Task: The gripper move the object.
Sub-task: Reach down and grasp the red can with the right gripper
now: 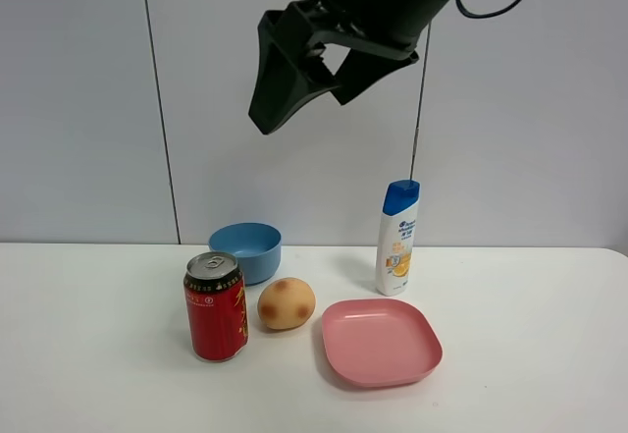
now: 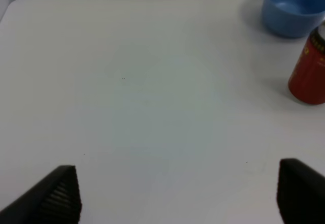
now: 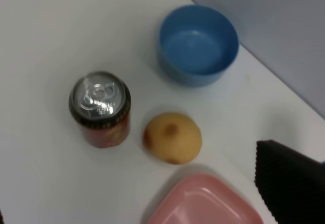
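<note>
My right gripper (image 1: 304,109) hangs open and empty high above the table, over the objects. In the right wrist view one of its fingers (image 3: 289,183) shows, with a red can (image 3: 100,108), a yellow-brown round fruit (image 3: 172,137), a blue bowl (image 3: 193,79) and a pink plate (image 3: 203,203) below. In the exterior high view the can (image 1: 216,307) stands upright left of the fruit (image 1: 286,303). My left gripper (image 2: 180,193) is open and empty over bare table left of the can (image 2: 310,71); it is out of the exterior high view.
The blue bowl (image 1: 245,261) sits behind the can and the fruit. The pink plate (image 1: 381,341) lies right of the fruit. A white and blue shampoo bottle (image 1: 398,239) stands upright behind the plate. The white table (image 1: 98,354) meets a grey wall at the back.
</note>
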Controlling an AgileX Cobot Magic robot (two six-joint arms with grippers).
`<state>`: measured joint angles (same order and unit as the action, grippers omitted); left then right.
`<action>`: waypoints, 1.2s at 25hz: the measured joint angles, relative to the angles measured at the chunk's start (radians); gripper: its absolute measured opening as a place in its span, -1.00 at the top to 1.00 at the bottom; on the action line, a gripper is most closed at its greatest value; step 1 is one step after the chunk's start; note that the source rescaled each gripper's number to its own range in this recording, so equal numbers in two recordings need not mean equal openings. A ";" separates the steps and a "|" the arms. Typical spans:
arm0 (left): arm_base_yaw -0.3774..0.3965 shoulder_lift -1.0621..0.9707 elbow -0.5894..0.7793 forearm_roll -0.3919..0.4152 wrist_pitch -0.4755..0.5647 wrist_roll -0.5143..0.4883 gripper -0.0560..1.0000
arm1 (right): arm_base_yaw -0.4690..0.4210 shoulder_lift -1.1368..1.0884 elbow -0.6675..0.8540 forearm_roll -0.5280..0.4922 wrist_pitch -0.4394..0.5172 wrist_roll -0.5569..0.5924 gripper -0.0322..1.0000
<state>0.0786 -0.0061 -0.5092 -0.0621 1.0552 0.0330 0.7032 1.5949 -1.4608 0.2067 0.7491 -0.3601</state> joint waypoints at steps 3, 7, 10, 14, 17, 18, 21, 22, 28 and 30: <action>0.000 0.000 0.000 0.000 0.000 0.000 -1.00 | 0.001 0.063 -0.065 -0.006 0.051 -0.005 -1.00; 0.000 0.000 0.000 0.000 0.000 0.000 -1.00 | 0.012 0.119 -0.107 -0.006 0.104 -0.047 -1.00; 0.000 0.000 0.000 0.000 0.000 0.000 -1.00 | 0.015 0.175 -0.141 -0.013 0.115 -0.060 -1.00; 0.000 0.000 0.000 0.000 0.000 0.000 -1.00 | 0.015 0.265 -0.203 -0.046 0.121 -0.065 -1.00; 0.000 0.000 0.000 0.000 0.000 0.000 -1.00 | 0.016 0.345 -0.258 -0.054 0.131 -0.065 -1.00; 0.000 0.000 0.000 0.000 0.000 0.000 -1.00 | 0.018 0.367 -0.280 -0.054 0.132 -0.065 -1.00; 0.000 0.000 0.000 0.000 0.000 0.000 -1.00 | 0.036 0.441 -0.343 -0.054 0.132 -0.065 -1.00; 0.000 0.000 0.000 0.000 0.000 0.000 -1.00 | 0.041 0.460 -0.363 -0.054 0.132 -0.065 -1.00; 0.000 0.000 0.000 0.000 0.000 0.000 -1.00 | 0.081 0.564 -0.421 -0.053 0.131 -0.068 -1.00; 0.000 0.000 0.000 -0.001 0.000 0.000 -1.00 | 0.090 0.587 -0.422 -0.053 0.127 -0.071 -1.00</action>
<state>0.0786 -0.0061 -0.5092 -0.0631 1.0552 0.0330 0.7933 2.1815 -1.8825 0.1537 0.8764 -0.4312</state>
